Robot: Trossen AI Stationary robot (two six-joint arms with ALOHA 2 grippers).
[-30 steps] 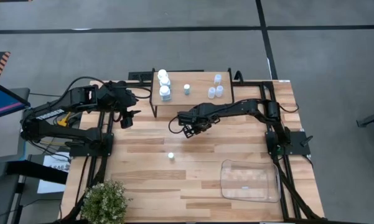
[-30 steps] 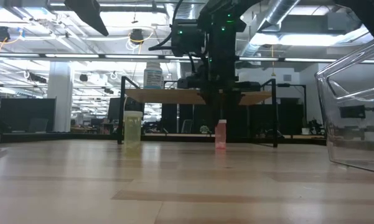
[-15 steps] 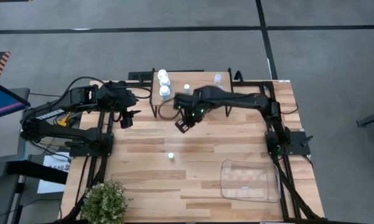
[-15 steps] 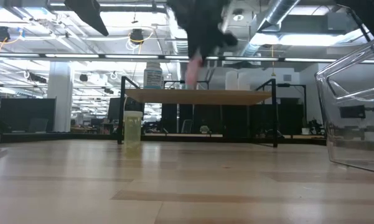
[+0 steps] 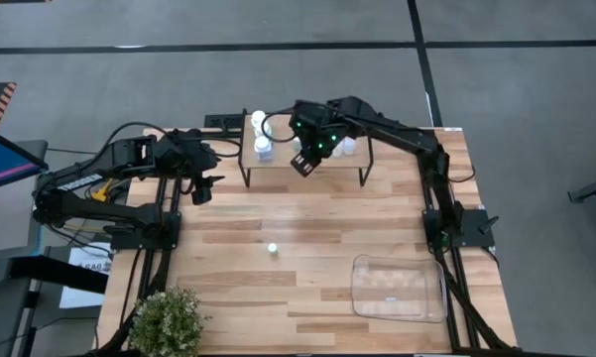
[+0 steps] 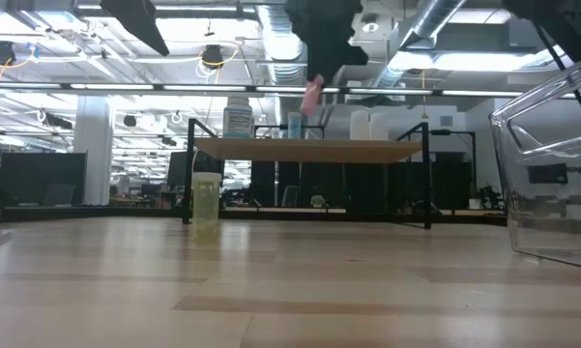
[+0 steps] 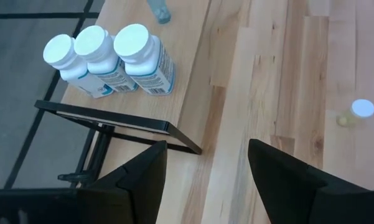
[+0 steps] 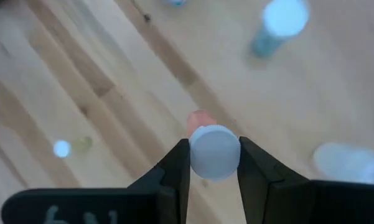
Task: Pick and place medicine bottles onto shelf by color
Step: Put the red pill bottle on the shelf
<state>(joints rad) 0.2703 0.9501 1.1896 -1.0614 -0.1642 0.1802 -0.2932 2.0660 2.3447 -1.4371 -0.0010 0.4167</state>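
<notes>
The pink medicine bottle (image 8: 202,121) with its white cap sits pinched between my right gripper's (image 8: 214,163) two fingers, which are closed narrowly on the cap. In the low view this pink bottle (image 6: 312,95) hangs tilted in the air above the shelf (image 6: 309,150), not touching the board. From above, my right gripper (image 5: 304,162) is over the front edge of the shelf (image 5: 278,171). On the shelf's top stand three white bottles (image 7: 109,59) in a touching row at the left end, a small green-tinted bottle (image 8: 277,28) near the middle, and clear bottles (image 5: 348,146) toward the right end. A yellowish bottle (image 5: 273,249) stands alone on the wooden table (image 5: 307,288), well apart from the shelf. My left gripper (image 5: 202,186) waits beside the shelf's left end, fingers (image 7: 143,180) spread and holding nothing. A clear plastic tray (image 5: 399,288) lies near the table's right front corner.
</notes>
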